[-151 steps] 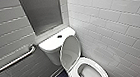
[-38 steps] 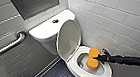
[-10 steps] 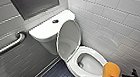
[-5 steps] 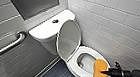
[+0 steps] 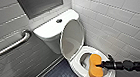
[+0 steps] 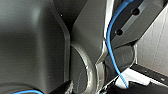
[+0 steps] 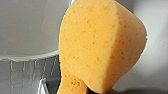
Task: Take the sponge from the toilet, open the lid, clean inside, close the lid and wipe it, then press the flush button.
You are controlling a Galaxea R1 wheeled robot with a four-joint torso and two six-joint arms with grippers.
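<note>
- Orange foam, the sponge (image 5: 95, 66), is gripped by the right gripper (image 5: 101, 65); its jaws are clenched on the sponge's right edge near the waist, and the dark arm reaches in from the right.
- The sponge stands on edge over the front of the toilet (image 5: 75, 64), partly above the bowl opening and partly above the seat; whether it touches the seat cannot be told.
- From the right wrist, its pitted face (image 7: 100, 45) sits close, with white ceramic behind.
- The lid (image 5: 72, 38) stands raised against the tank.
- The flush button (image 5: 58, 20) sits on the tank top, well apart from the sponge.
</note>
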